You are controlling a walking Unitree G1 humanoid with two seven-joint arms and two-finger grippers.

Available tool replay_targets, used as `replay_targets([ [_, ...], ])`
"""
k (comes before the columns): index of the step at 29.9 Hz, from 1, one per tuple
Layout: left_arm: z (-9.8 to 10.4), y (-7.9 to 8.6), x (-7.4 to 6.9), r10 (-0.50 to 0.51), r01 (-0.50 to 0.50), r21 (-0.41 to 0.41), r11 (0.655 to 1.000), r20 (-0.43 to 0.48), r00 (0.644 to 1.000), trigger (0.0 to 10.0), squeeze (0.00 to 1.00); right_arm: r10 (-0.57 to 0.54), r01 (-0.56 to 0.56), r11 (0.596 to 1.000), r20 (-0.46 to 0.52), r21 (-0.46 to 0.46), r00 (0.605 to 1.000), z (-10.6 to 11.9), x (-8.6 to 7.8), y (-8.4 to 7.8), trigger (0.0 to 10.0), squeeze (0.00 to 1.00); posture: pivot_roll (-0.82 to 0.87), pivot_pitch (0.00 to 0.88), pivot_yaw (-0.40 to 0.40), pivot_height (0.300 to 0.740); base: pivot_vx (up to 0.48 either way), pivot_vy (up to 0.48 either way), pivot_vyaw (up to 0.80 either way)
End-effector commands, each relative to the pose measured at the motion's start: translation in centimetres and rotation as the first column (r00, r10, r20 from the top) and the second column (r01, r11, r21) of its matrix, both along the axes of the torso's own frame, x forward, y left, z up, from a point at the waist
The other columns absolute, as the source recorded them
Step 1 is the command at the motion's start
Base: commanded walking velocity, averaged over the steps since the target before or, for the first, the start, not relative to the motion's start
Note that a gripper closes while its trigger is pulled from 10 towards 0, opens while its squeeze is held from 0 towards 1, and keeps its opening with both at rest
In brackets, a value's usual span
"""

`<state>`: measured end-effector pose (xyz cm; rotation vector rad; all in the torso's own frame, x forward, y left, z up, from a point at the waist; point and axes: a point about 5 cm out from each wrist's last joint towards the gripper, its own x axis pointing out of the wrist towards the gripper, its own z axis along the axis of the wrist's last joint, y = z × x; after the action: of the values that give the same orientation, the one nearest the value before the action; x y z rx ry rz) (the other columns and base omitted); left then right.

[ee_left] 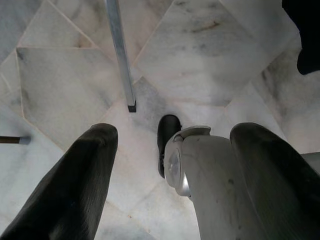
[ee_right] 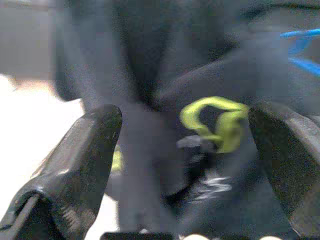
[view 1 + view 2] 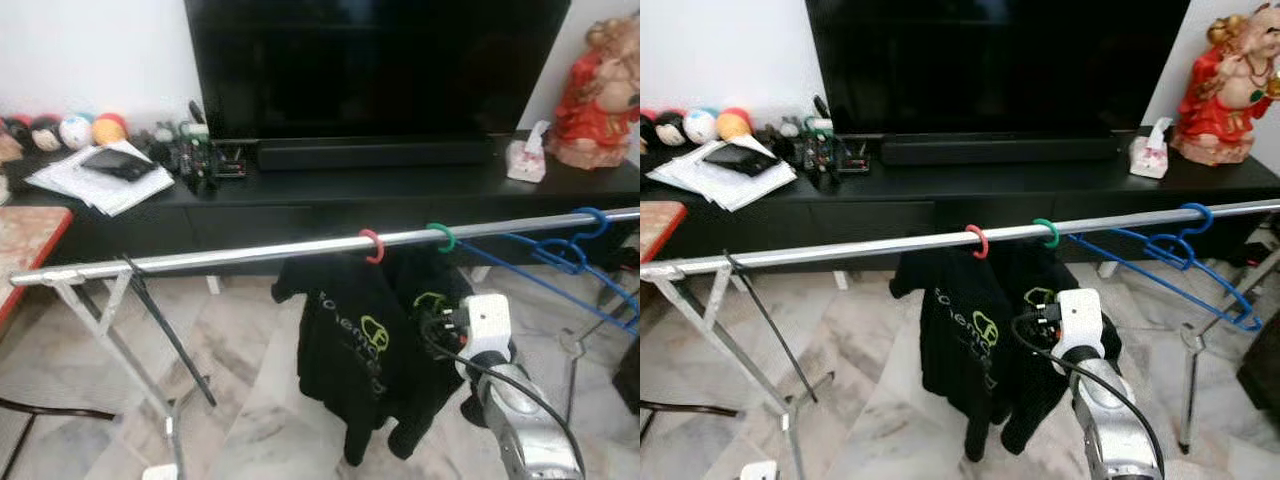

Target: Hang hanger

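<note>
Both grippers' jaws stand spread, gripping nothing. Right gripper (image 2: 185,145), seen in the right wrist view w/ its two black fingers (image 2: 75,165) wide apart, faces dark cloth w/ a yellow-green logo; the picture is blurred. Head views show the right arm reaching up toward the clothes from below, just in front of them.

Green hanger (image 3: 441,236) is hooked over the silver rail (image 3: 230,254), carrying a black shirt (image 3: 435,330) w/ a green logo. Just beside it, a red hanger (image 3: 372,245) hooks on the same rail w/ another black shirt (image 3: 345,350). Further to the robot's right, blue hangers (image 3: 570,255) hang bare. So the hanging looks done or nearly done.

Left gripper (image 1: 170,165) hangs idle, pointing down at the marble floor (image 1: 200,65), near a rack leg (image 1: 120,55).

Risks, as judgement: the right gripper is v. close to the cloth. Pulling back w/ a finger or the arm's black cable caught in the fabric could drag the green hanger along or off the rail. A bump upward could also knock the hook loose, since hooks just rest on the rail. The rack looks light, so a push from the arm may shift it.

Behind the rack: black TV unit (image 3: 400,190), TV (image 3: 380,60), red figurine (image 3: 600,90), papers (image 3: 100,175).
</note>
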<state>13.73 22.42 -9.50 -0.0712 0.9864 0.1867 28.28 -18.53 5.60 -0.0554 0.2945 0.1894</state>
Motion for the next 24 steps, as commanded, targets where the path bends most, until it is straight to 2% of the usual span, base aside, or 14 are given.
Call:
replay_targets([
  [1,-0.2,0.2,-0.6,0.005,-0.005,-0.006,1.0,-0.032,0.999,10.0,0.0,0.059,-0.06,0.998,-0.057,-0.001,0.997,-0.7,-0.1,0.5,10.0,0.0,-0.07,0.0,-0.034,0.74,0.0,0.0,0.0],
  [2,-0.2,0.2,-0.6,0.002,-0.003,-0.008,1.0,-0.033,0.999,10.0,0.0,0.105,-0.105,0.994,-0.065,-0.001,0.992,-0.7,0.0,0.9,10.0,0.0,-0.07,0.0,-0.034,0.74,0.0,0.0,0.0],
  [6,-0.2,0.1,-0.6,0.006,-0.006,-0.012,1.0,-0.032,0.999,10.0,0.0,0.168,-0.17,0.985,-0.11,-0.013,0.98,-0.8,0.1,1.2,10.0,0.0,-0.07,0.0,-0.037,0.74,0.0,0.0,0.0],
  [8,-0.2,0.1,-0.5,0.007,-0.008,-0.016,1.0,-0.031,0.999,10.0,0.0,0.2,-0.206,0.978,-0.168,-0.022,0.965,-1.1,0.3,1.1,10.0,0.0,-0.07,0.0,-0.039,0.74,0.0,0.0,0.0],
  [15,-0.2,0.0,-0.4,0.014,-0.015,-0.018,1.0,-0.029,0.999,10.0,0.0,0.127,-0.138,0.988,-0.138,-0.076,0.982,-0.4,2.2,-0.4,10.0,0.0,-0.06,0.0,-0.039,0.74,0.0,0.0,0.0],
  [17,-0.2,0.1,-0.3,0.016,-0.016,-0.017,1.0,-0.029,0.999,10.0,0.0,0.119,-0.128,0.989,-0.114,-0.075,0.986,0.2,2.9,-0.4,10.0,0.0,-0.06,0.0,-0.038,0.74,0.0,0.0,0.0],
  [23,-0.2,0.1,-0.3,0.016,-0.016,-0.018,1.0,-0.029,0.999,10.0,0.0,0.127,-0.134,0.989,-0.109,-0.062,0.986,0.5,3.2,-0.3,10.0,0.0,-0.06,0.0,-0.038,0.74,0.0,0.0,0.0],
  [24,-0.2,0.1,-0.3,0.016,-0.016,-0.018,1.0,-0.03,0.999,10.0,0.0,0.13,-0.134,0.99,-0.112,-0.037,0.985,0.5,3.3,-0.1,10.0,0.0,-0.06,0.0,-0.038,0.74,0.0,0.0,0.0],
])
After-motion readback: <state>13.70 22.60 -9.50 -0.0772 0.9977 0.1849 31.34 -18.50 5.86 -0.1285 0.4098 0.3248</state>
